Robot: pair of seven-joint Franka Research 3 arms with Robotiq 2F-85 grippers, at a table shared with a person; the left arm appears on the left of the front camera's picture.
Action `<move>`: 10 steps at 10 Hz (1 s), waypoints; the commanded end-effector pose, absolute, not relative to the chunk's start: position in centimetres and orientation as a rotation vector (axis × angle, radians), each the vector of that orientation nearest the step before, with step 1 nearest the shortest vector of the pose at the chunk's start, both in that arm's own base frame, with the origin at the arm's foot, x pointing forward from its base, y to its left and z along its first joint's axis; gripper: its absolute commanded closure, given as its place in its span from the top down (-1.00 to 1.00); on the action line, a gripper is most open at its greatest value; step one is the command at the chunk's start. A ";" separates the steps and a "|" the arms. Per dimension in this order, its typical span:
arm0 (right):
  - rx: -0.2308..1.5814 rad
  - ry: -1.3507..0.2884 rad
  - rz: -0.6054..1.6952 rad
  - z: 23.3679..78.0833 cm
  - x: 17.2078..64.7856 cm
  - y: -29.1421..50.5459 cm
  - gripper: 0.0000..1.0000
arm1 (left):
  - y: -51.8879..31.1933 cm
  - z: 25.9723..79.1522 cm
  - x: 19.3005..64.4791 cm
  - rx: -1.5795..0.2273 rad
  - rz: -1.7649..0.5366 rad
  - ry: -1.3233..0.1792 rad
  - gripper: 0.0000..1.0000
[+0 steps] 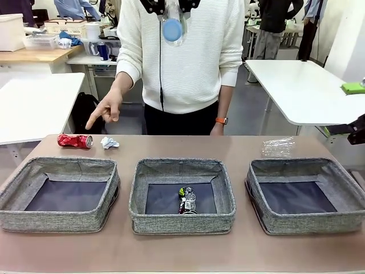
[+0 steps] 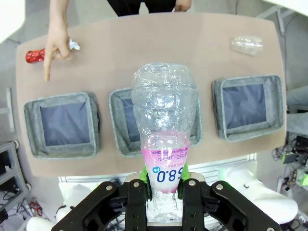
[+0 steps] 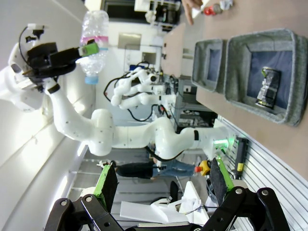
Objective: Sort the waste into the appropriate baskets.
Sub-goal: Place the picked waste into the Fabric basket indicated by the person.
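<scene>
clear plastic bottle (image 2: 165,130) with a pink label stands in the centre of my left wrist frame, pinched at the label by my left jaws, above the worktop (image 2: 159,48). beneath it three grey baskets (image 1: 57,220) sit in a row; the middle basket (image 1: 181,224) holds a dark can (image 1: 187,200). left in the front frame, a red can (image 1: 74,141) and paper wad (image 1: 109,142) lie by a person's pointing hand (image 1: 105,111). my right jaws are spread, empty.

Person's hand (image 1: 105,111) crowds the red can (image 1: 74,141); right basket (image 1: 308,222) unobstructed
</scene>
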State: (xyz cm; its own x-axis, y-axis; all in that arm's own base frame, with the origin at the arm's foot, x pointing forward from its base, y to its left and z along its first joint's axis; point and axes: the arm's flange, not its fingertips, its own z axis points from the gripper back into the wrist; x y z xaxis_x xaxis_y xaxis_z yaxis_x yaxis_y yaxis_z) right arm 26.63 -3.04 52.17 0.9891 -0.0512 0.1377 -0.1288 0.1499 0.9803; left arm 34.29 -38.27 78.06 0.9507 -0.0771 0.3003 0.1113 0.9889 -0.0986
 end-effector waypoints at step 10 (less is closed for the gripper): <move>1.417 -0.140 0.057 52.5 26.6 -3.1 1.00 | -23.0 70.8 34.5 -0.101 -0.085 -0.345 -0.55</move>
